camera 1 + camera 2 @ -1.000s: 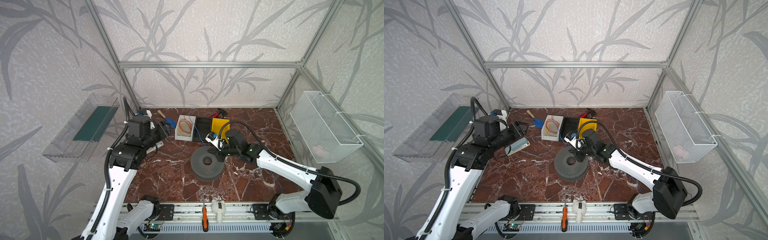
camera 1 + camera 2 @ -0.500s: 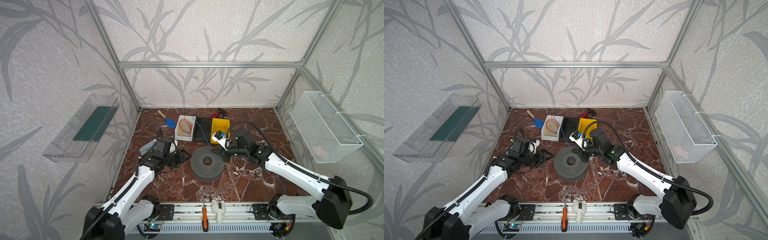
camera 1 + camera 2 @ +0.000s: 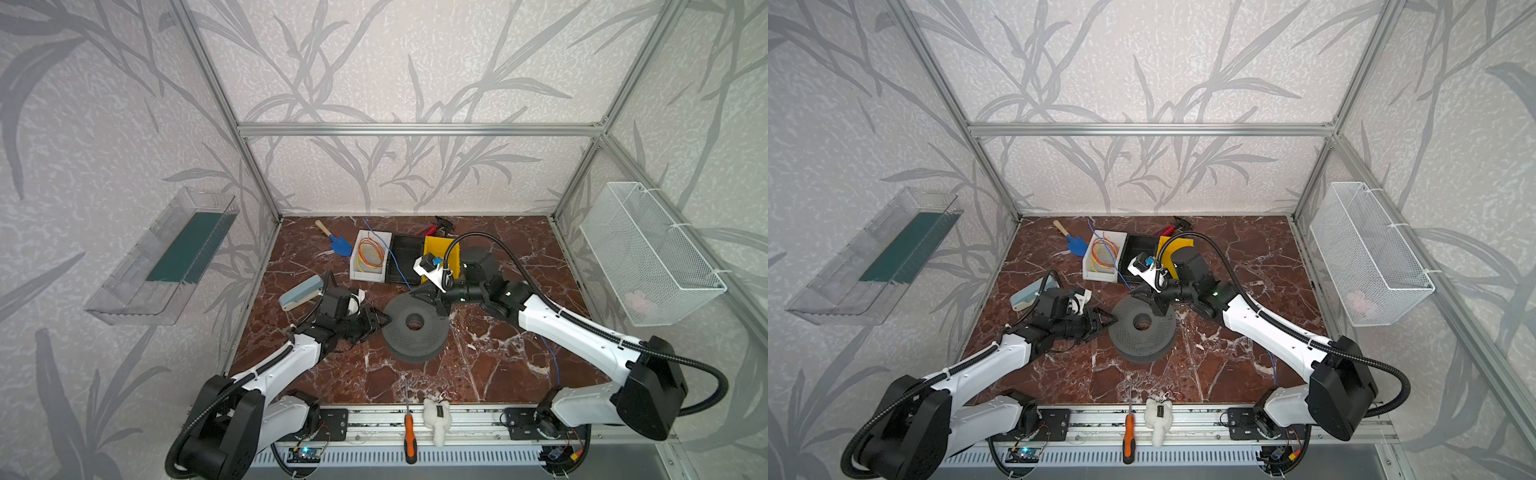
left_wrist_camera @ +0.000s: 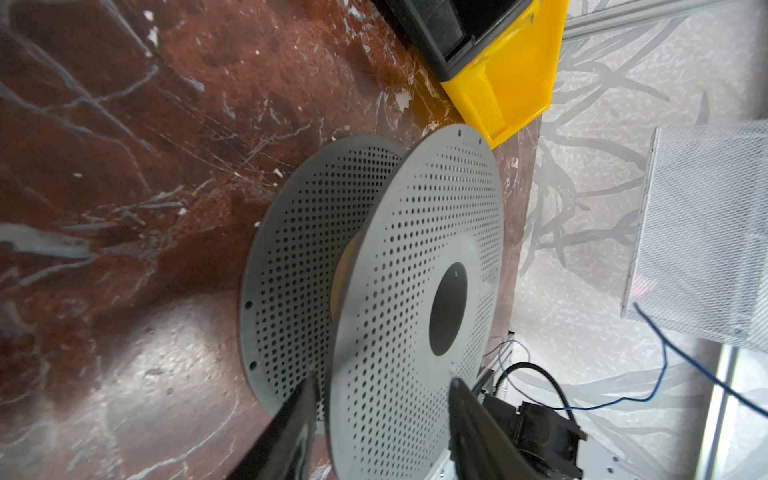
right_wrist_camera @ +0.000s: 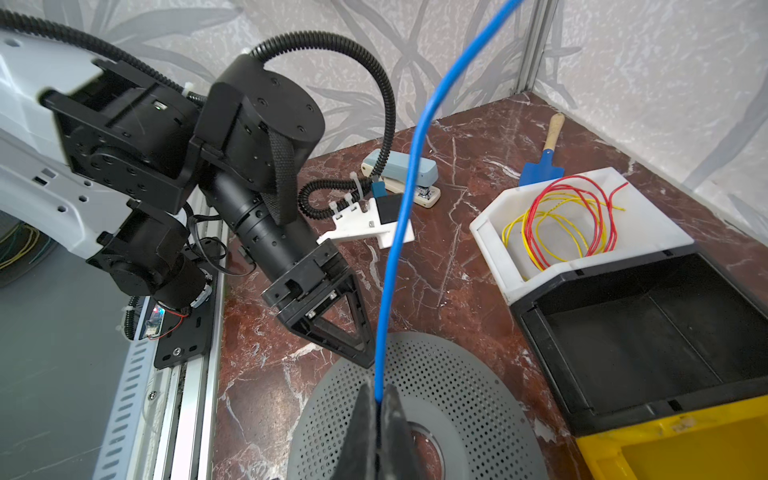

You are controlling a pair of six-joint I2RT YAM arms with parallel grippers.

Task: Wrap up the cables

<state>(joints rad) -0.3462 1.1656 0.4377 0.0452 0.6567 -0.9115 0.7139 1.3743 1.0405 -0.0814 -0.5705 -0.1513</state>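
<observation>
1. A dark red marble tabletop (image 3: pixel 478 365) sits inside an aluminium frame with leaf-patterned walls. A white mesh basket (image 3: pixel 648 257) hangs on the right wall.
2. A grey perforated spool (image 3: pixel 399 332) lies flat near the middle of the tabletop, seen in both top views, with the two arms reaching it from either side.
3. The left gripper (image 4: pixel 382 380) is at the spool's left edge. Its jaws are parted and straddle the rim of the upper flange, one finger (image 4: pixel 299 415) between the two flanges and the other over the top face. They are not clamped on it.
4. The right gripper (image 5: pixel 378 399) hovers over the spool's far edge, its jaws pinched tight on the blue cable (image 5: pixel 409 166).
5. From that pinch, the blue cable runs up and away across the white bin (image 3: pixel 357 266) toward the back wall, as a top view shows (image 3: pixel 390 253).
6. Another blue stretch lies on the tabletop beside the right arm's base (image 3: pixel 552 361). I cannot tell whether it joins the held part.
7. The white bin holds loose red and yellow wires (image 5: pixel 530 224). A black bin (image 5: pixel 623 332) stands against it, and a yellow bin (image 4: pixel 511 75) against that.
8. A pale blue stapler (image 3: pixel 301 293) lies just behind the left gripper, and a blue trowel (image 3: pixel 338 245) lies near the back wall.
</observation>
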